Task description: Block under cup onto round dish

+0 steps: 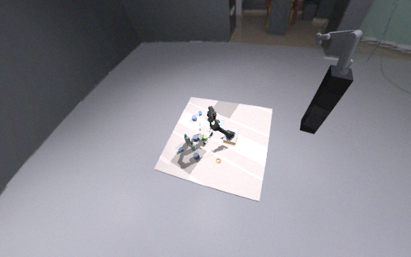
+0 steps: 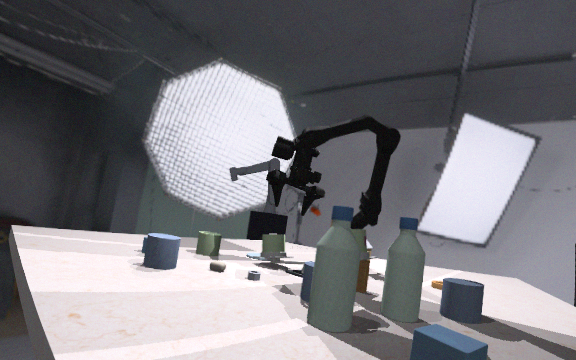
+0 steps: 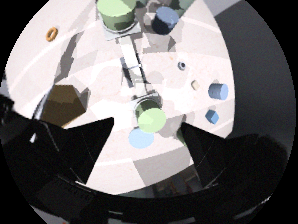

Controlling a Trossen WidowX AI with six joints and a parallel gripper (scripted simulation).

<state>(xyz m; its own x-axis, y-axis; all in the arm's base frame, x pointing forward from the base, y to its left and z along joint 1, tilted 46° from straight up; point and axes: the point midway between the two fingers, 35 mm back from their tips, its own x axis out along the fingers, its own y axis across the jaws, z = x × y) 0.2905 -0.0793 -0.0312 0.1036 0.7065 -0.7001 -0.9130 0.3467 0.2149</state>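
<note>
My gripper point(image 2: 290, 209) point(image 3: 148, 123) is open and empty, well above the table. A green cup point(image 2: 273, 245) point(image 3: 151, 120) stands on the low end of the balance point(image 3: 134, 65); in the wrist view it appears between the fingertips, but it is below them. The other green cup point(image 1: 205, 136) point(image 3: 116, 12) stands on the far end, which looks higher; in the exterior view a bottle partly hides it. The light blue round dish point(image 1: 221, 122) point(image 2: 255, 254) point(image 3: 141, 138) lies beside the low end. No block shows under either cup.
Two green bottles point(image 2: 334, 280) point(image 2: 403, 280) stand near the far cup. A loose green cup point(image 2: 209, 243), several blue cylinders point(image 2: 162, 251) point(image 3: 218, 91), a blue block point(image 3: 212, 117), a small ring point(image 3: 182, 65) and an orange ring point(image 1: 218, 160) point(image 3: 51, 34) are on the table.
</note>
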